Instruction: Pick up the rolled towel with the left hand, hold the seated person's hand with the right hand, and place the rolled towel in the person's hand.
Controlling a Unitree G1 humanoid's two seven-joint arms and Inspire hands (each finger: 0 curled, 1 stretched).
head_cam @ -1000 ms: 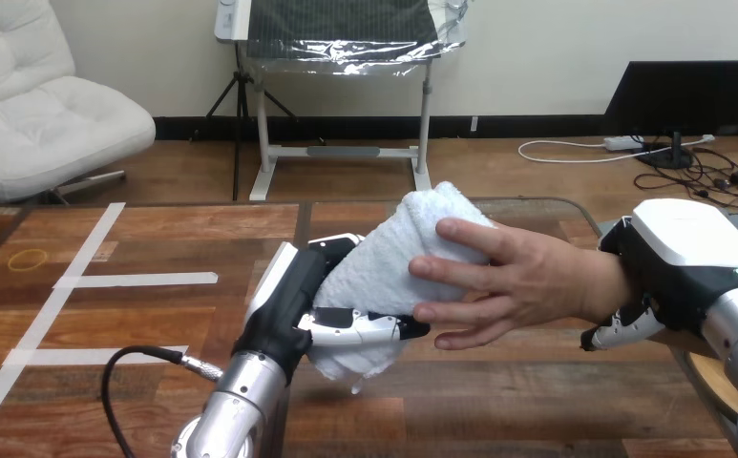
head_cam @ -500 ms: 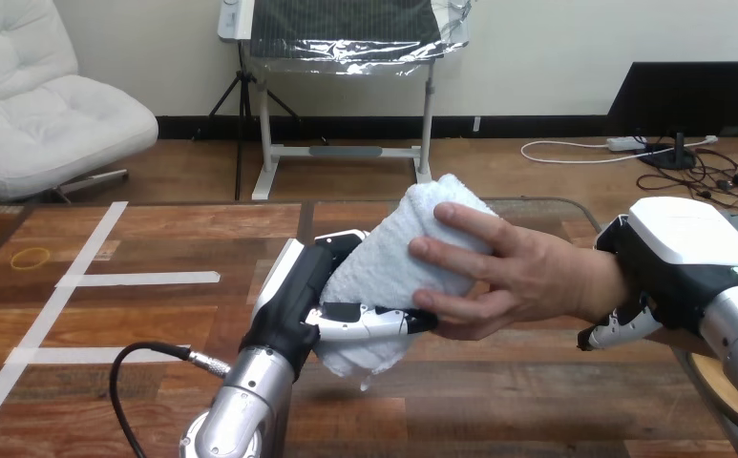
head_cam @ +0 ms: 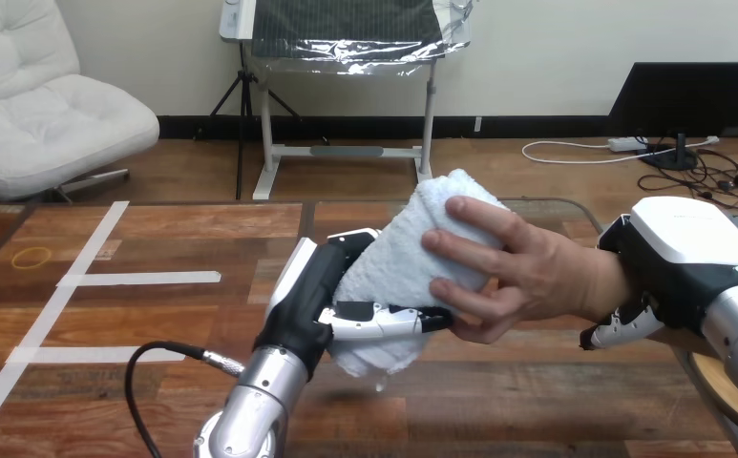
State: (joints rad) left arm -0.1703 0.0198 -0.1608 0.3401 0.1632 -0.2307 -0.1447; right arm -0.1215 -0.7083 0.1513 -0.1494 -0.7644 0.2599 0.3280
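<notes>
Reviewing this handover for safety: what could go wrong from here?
The left hand and the person's hand both grip the rolled towel; released too early, it may drop onto the table. The left hand's fingers lie right under the person's fingers and might pinch them. The right hand is right by the person's wrist; a move could bump it.

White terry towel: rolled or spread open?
Rolled: the white terry towel is a compact tilted bundle, left hand and person's hand both curled round it.
</notes>
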